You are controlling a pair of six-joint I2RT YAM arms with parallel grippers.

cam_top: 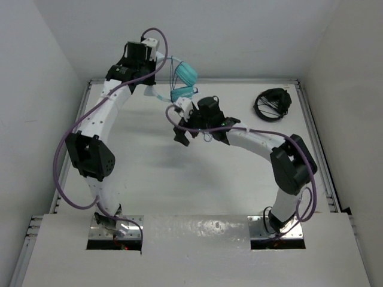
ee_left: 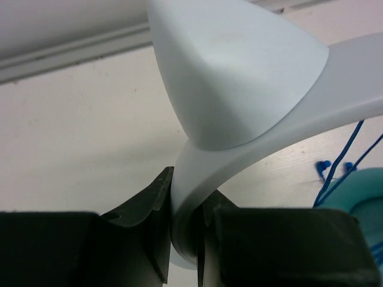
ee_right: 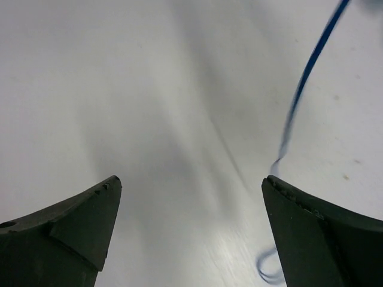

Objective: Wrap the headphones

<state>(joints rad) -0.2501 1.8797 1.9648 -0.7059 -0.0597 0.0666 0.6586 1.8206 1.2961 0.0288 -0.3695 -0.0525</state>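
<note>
arms: white links (cam_top: 100, 118), chunky black joints (cam_top: 90, 156) | cables: long purple loops (cam_top: 58, 170) | fingers (ee_right: 66, 227): matte black wedges, pretty plain tbh

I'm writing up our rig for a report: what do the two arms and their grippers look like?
Both the left arm and right arm have white links with bulky black joint housings. A purple cable loops along each. The left gripper and right gripper have matte black, wedge-shaped fingers. No markings visible.

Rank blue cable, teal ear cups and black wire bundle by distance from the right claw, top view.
1. Blue cable: beside the right claw.
2. Teal ear cups: farther back, slightly left.
3. Black wire bundle: far-right corner.
</note>
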